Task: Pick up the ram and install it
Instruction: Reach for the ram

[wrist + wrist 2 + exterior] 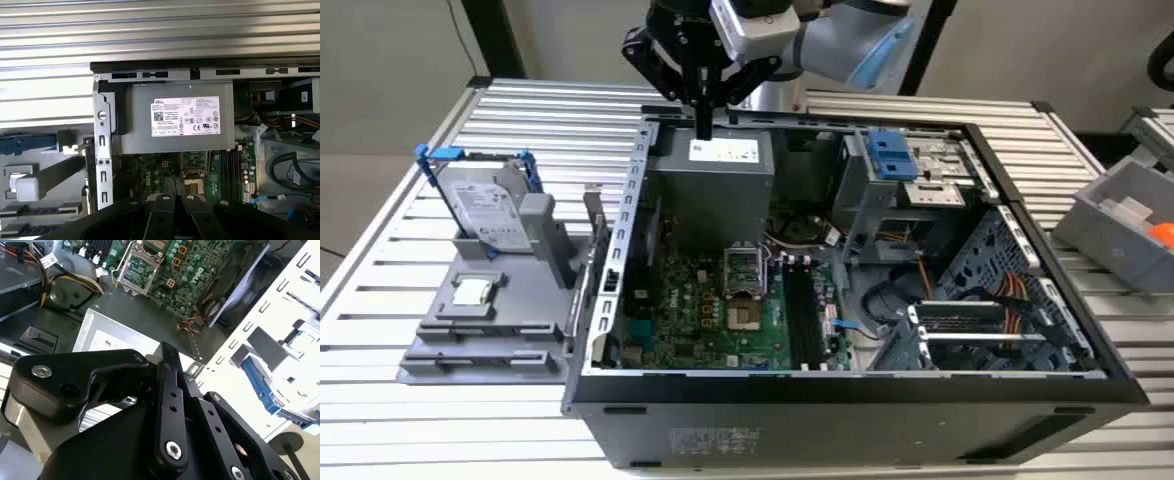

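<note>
Black sheet-metal wall of the open computer case (854,395) lies nearest in the exterior view, on a slatted metal table (440,430).

Inside the case is the green motherboard (707,310). Its long black memory slots (803,315) run from near to far, and I see no stick seated in them.

Outside the case, on the exterior view's left, is a grey fixture (480,330). The ram (595,225) appears to sit in the long, low holders at the fixture's near end. It is a thin strip seen edge-on. Its long axis is roughly square to the wall and the slots.

Farther back on the fixture, a silver hard drive (483,210) in a blue frame stands upright. It is not the target.

At the far end of the case is the grey power supply (714,175), label up. The gripper (704,125) hangs over it, near the far rim, pointing down. Its fingers look pressed together with nothing between them.

Judgement: the ram is not yet picked. It lies well apart from the fingertips, toward the exterior view's left and nearer the camera, across the case wall.
</note>
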`<control>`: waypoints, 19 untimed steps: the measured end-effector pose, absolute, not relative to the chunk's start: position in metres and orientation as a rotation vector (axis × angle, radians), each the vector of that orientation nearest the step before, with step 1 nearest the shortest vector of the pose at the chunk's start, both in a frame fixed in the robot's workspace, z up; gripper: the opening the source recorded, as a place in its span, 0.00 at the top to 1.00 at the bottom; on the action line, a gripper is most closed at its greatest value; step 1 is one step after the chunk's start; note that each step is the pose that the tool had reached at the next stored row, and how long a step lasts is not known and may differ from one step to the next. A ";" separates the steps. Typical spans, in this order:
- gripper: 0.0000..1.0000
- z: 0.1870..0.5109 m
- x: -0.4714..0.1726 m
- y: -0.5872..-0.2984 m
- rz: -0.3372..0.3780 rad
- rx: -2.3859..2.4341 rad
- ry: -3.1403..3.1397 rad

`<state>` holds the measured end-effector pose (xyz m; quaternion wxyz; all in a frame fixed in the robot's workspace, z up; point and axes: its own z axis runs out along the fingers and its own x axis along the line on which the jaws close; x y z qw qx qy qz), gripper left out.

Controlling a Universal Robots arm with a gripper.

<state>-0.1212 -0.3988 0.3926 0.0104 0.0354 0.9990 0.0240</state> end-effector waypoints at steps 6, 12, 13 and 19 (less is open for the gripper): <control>1.00 0.393 -0.121 -0.399 0.075 0.110 3.118; 1.00 0.393 -0.125 -0.399 0.075 0.110 3.118; 1.00 0.393 -0.126 -0.399 0.075 0.111 3.118; 1.00 0.393 -0.131 -0.399 0.075 0.110 3.118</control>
